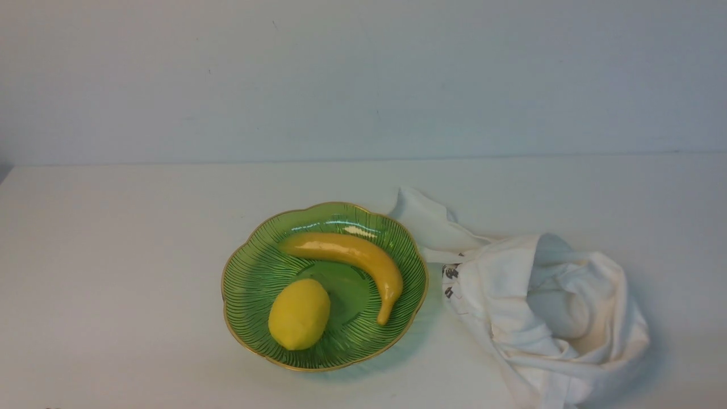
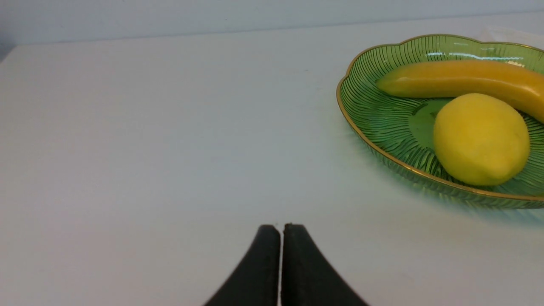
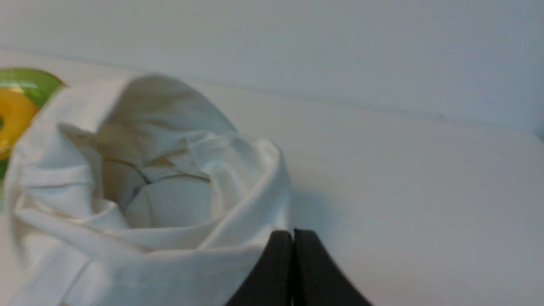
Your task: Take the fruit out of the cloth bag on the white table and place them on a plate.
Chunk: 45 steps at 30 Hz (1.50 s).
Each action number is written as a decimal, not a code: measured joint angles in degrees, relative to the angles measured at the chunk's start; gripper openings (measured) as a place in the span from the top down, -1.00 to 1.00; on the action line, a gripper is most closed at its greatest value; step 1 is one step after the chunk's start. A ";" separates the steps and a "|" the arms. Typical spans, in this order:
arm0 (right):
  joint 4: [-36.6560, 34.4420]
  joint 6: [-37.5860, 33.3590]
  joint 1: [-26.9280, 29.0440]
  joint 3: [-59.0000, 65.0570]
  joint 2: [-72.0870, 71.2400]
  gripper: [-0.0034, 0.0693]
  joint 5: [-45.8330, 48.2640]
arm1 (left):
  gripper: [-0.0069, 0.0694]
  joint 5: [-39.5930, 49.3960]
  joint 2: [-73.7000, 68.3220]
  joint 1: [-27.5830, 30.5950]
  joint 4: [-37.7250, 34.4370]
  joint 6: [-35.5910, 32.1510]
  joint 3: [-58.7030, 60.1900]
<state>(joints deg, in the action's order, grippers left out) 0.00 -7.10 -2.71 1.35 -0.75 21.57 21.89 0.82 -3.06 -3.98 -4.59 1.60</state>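
Nearest, left hand (image 2: 281,227): fingers pressed together, gripping nothing, hovering over bare bench (image 1: 113,255). Right hand (image 3: 293,233): likewise closed and empty, sitting just beside the cloth bag (image 1: 545,307). Farther out, lemon (image 1: 299,313) is lying in the plate (image 1: 244,258), long axis tilting away, near the banana (image 1: 352,255). Left hand is nearer the plate; bag mouth is showing no fruit.

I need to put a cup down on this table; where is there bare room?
The white table is bare left of the plate and behind it toward the wall. It is crowded where the plate, holding the lemon and banana, nearly meets the cloth bag.
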 joint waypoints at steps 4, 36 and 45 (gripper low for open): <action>0.00 0.29 2.42 -0.10 0.00 0.94 0.65 | 0.84 0.00 0.00 0.00 0.00 0.00 0.00; 0.00 0.50 2.81 -0.16 0.00 0.94 0.85 | 0.84 0.00 0.00 0.00 0.00 0.00 0.00; 0.00 0.50 2.81 -0.16 0.00 0.94 0.85 | 0.84 0.00 0.00 0.00 0.00 0.00 0.00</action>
<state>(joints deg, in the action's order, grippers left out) 0.00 -6.60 0.10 1.19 -0.75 22.41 21.89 0.82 -3.06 -3.98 -4.59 1.60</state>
